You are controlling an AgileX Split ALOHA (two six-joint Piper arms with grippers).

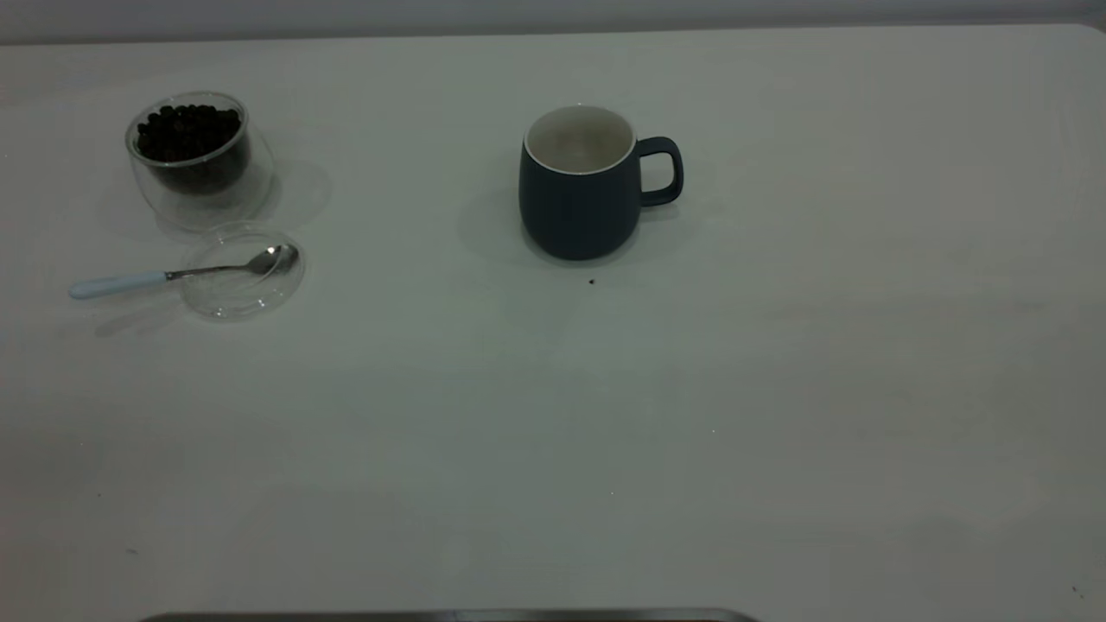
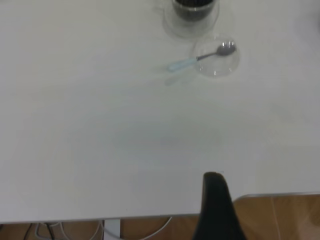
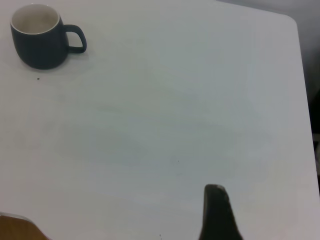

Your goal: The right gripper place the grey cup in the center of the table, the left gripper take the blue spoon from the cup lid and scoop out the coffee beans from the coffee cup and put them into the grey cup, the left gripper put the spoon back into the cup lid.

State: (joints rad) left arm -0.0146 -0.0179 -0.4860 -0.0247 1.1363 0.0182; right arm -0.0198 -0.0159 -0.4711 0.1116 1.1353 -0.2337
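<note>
Only a sliver of each arm shows: the left gripper [image 2: 216, 210] appears as one dark finger at the edge of its own wrist view, and the right gripper [image 3: 218, 212] likewise in its own view, so whether either pair of fingers stands apart or together cannot be told, and neither arm appears in the exterior view at all. Both hang back over the near part of the table [image 1: 605, 415], well apart from every object. That tabletop is plain white-grey with a few tiny dark specks, one just in front of the grey cup [image 1: 579, 194]. A pale wall runs behind the far edge, and the left wrist view catches wooden flooring and some cables past the table's edge. The grey cup stands upright about mid-table toward the far side, handle pointing to the exterior view's right, its white inside looking empty. At far left stands the coffee cup [image 1: 200, 160], full of coffee beans [image 1: 188, 131]; the left wrist view cuts off its top. Just in front lies the cup lid [image 1: 238, 298], with the blue spoon [image 1: 173, 275] resting across it, bowl inside, pale handle sticking out over the table. The right wrist view shows the grey cup alone.
</note>
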